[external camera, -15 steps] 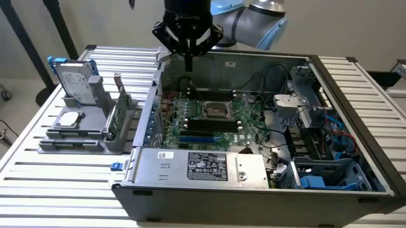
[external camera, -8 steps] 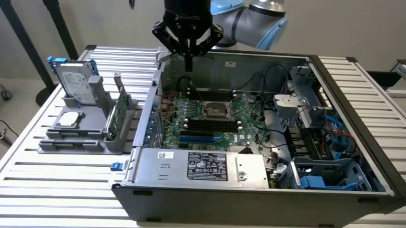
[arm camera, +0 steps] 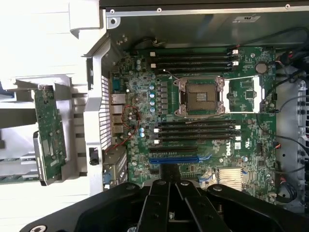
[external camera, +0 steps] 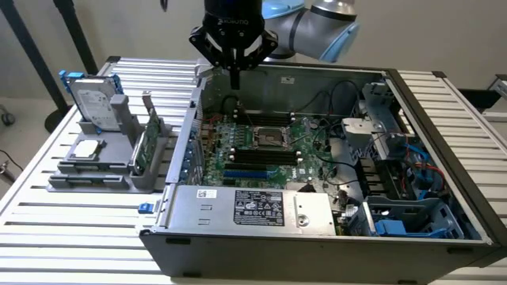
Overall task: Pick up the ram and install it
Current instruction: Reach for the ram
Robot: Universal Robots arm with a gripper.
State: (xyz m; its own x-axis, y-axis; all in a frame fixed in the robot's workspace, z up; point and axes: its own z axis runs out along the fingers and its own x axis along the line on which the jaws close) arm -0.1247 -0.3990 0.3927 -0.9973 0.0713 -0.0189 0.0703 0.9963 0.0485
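My gripper [external camera: 235, 82] hangs shut and empty above the inside of the open computer case [external camera: 443, 178], over the motherboard [external camera: 262, 142]. Its black fingers [arm camera: 169, 200] are pressed together in the wrist view. The black memory slots [external camera: 262, 157] [arm camera: 197, 130] beside the processor socket [arm camera: 200, 95] hold nothing. Green circuit boards [external camera: 146, 145] [arm camera: 49, 133] stand on edge in a grey stand [external camera: 95, 178] outside the case, at the exterior view's left. I cannot tell the ram from the taller card there. The gripper is well apart from that stand.
A hard drive [external camera: 94, 101] with a blue frame stands at the back of the grey stand and a processor [external camera: 84, 149] lies on it. Inside the case are a power supply [external camera: 253, 208], cables [external camera: 348, 142] and a blue drive cage [external camera: 412, 222]. Everything rests on a slatted metal table [external camera: 71, 237].
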